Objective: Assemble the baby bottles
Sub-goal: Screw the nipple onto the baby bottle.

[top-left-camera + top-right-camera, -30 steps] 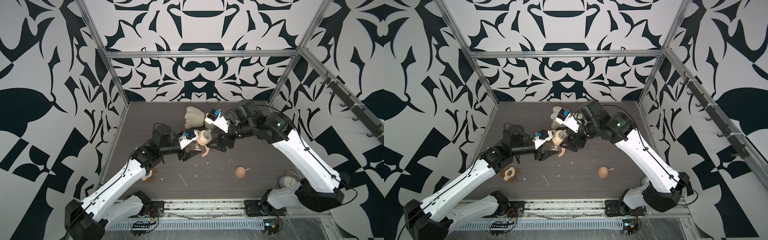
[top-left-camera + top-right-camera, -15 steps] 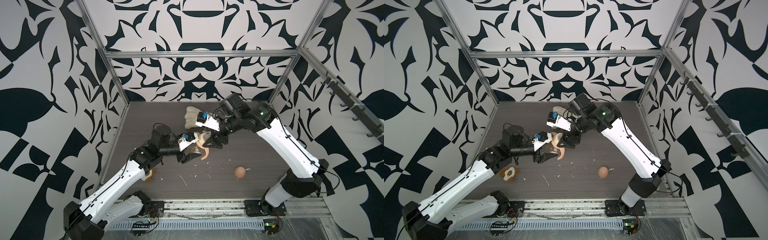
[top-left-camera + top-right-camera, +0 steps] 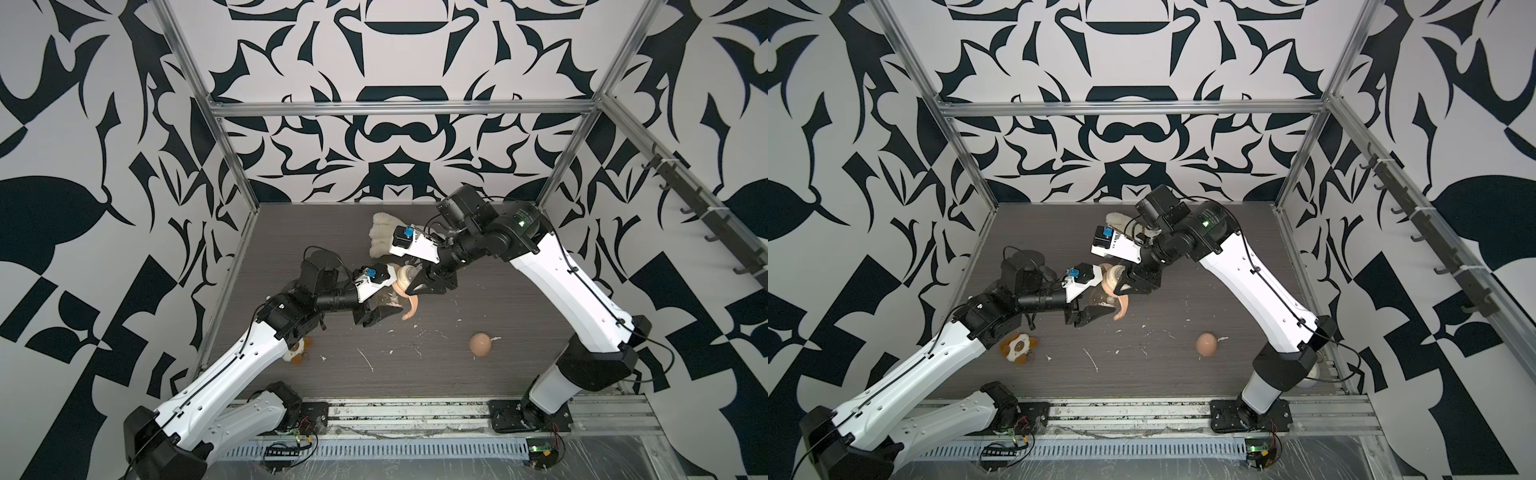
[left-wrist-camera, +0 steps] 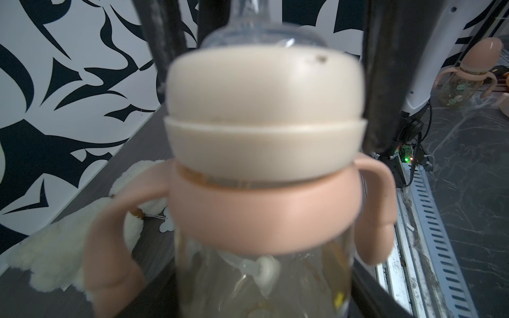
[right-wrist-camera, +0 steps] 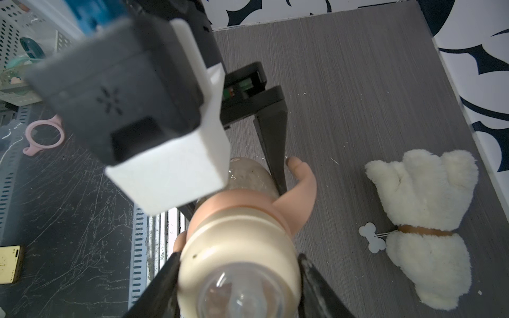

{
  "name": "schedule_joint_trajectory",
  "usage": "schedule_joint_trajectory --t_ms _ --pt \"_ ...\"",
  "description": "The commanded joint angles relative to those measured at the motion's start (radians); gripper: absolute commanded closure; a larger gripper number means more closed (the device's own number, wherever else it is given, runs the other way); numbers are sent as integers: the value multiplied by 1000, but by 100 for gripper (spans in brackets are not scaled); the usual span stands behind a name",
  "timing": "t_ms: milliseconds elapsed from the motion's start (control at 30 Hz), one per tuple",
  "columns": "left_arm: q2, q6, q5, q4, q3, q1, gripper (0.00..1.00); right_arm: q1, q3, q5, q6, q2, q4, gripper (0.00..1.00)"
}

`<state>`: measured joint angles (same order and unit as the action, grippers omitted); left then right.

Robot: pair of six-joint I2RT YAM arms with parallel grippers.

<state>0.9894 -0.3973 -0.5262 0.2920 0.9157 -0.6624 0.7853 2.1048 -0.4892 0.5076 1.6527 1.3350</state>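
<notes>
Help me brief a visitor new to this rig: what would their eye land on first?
The clear bottle held at mid-table by the left gripper, while the right gripper brackets its cream collar. Next, the peach dome cap lying alone on the right arm's side, and the cream plush dog by the back wall.
</notes>
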Motion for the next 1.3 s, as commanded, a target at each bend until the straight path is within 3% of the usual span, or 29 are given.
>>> schedule_joint_trajectory --t_ms 0,100,267,533,867,1067,1133,1267 --pt "-11 -12 12 -7 37 -2 100 3 48 -51 -82 10 10 69" --pt "-11 -21 50 -17 34 -2 100 3 38 -37 -206 21 -28 69" --pt "-11 -34 129 -77 11 -2 100 3 3 -7 -528 36 -127 72" --pt "7 -66 296 -216 -45 -3 100 2 -349 72 -1049 -120 -530 75" --pt "23 -184 408 -264 -83 -13 100 -47 -690 91 -1520 -262 -968 77" --pt "37 -230 452 -301 -110 -26 100 -56 -758 145 -1673 -298 -1069 78" --pt "50 -227 452 -317 -110 -28 100 -58 -717 126 -1654 -275 -1053 76" --pt "68 -203 446 -324 -106 -28 100 -57 -559 96 -1539 -204 -921 64"
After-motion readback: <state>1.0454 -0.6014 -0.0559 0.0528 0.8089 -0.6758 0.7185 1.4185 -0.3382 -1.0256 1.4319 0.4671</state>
